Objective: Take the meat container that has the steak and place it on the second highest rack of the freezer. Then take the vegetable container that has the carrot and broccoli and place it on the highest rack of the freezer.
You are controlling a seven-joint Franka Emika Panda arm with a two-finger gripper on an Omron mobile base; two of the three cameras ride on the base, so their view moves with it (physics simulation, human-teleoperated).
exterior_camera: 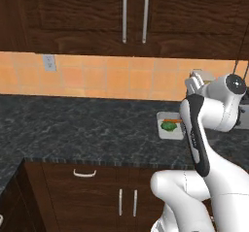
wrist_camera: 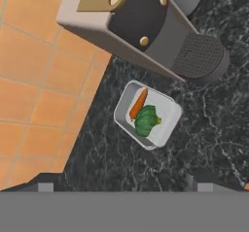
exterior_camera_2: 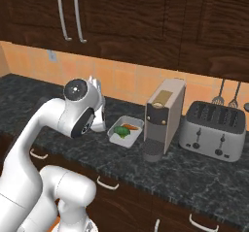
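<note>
The white arm (exterior_camera_2: 46,129) rises from the base, bends sharply at a raised elbow joint (exterior_camera_2: 78,91), and its forearm reaches forward above the counter (exterior_camera_2: 204,177). The gripper (wrist_camera: 121,186) is directed down at the counter, its two dark fingertips (wrist_camera: 44,186) set wide apart with nothing between them.

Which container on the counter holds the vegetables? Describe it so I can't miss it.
Start at the dark marble counter under the orange tile wall and find the tall coffee machine. Just to its left, apart from it, sits a shallow white vegetable container, the only dish there, holding an orange carrot and green broccoli.
</note>
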